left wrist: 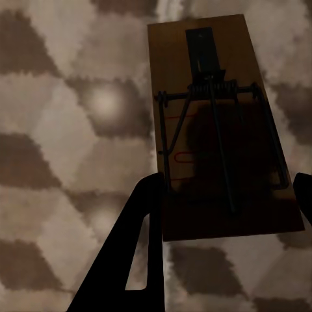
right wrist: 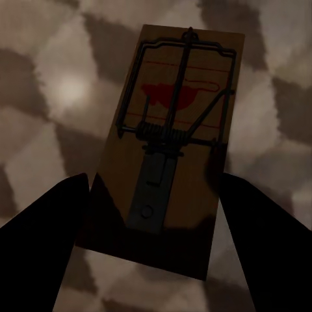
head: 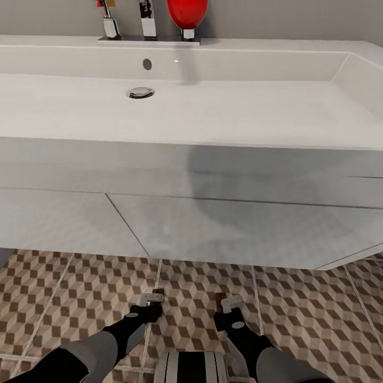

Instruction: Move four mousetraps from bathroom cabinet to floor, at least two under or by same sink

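A wide white sink (head: 223, 114) is seen from above in the head view, with a round chrome drain (head: 140, 93) in its basin and a chrome tap (head: 148, 20) at the back edge. Beside the tap, a red rounded object (head: 187, 13) is stood on the ledge. Below the basin, the patterned bathroom floor (head: 80, 298) is spread out — brown, beige and white cubes with pale grout lines.

Both arms are reached forward and down just in front of the sink's lower edge. In the left gripper (head: 152, 300) a mousetrap (left wrist: 218, 123) is held: in the left wrist view the tan board is framed by the two dark fingers (left wrist: 133, 253) at its sides, with the black wire spring across its middle and a red outline faintly seen on the wood. The board is seen against the tiles, though whether it is touching them cannot be told.

In the right gripper (head: 227, 303) a second mousetrap (right wrist: 175, 143) is clasped likewise — the board lies between the two dark fingers (right wrist: 52, 240), its red mouse mark and black wire bar clearly shown. In the head view a dark edge of each board is seen at the gripper tips, close above the floor, near the front of the sink.
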You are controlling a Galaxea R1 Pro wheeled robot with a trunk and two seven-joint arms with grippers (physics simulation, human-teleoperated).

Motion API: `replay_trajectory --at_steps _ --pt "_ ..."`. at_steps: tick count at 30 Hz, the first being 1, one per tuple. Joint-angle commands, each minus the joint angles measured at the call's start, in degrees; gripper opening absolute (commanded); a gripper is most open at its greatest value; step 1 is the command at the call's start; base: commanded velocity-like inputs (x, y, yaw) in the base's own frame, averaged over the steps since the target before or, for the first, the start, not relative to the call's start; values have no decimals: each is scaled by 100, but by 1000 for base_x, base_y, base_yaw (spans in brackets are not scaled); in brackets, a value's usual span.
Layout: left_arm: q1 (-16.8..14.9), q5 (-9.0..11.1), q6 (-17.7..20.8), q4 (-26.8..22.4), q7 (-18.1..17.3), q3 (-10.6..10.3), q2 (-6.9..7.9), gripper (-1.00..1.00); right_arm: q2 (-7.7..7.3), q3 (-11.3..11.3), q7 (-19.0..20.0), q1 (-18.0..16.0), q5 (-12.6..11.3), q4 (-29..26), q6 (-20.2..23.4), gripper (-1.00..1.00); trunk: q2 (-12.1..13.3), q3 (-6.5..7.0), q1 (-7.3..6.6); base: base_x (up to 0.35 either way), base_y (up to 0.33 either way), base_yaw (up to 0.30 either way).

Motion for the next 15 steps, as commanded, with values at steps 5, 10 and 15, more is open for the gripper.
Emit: replay_trajectory --at_steps 5,10,15 --pt "-2 42 -17 4 17 -52 -2 -100 0 42 -43 -3 23 9 -43 -100 -1 -3 -1 0 0 0" --pt "-2 42 -17 4 17 -53 0 -100 0 0 -113 -3 -1 13 3 -100 -1 -3 -1 0 0 -52" --pt "-2 43 -17 4 17 -54 5 -100 0 -10 -125 4 -17 13 -41 -100 -1 -3 -1 0 0 -133"
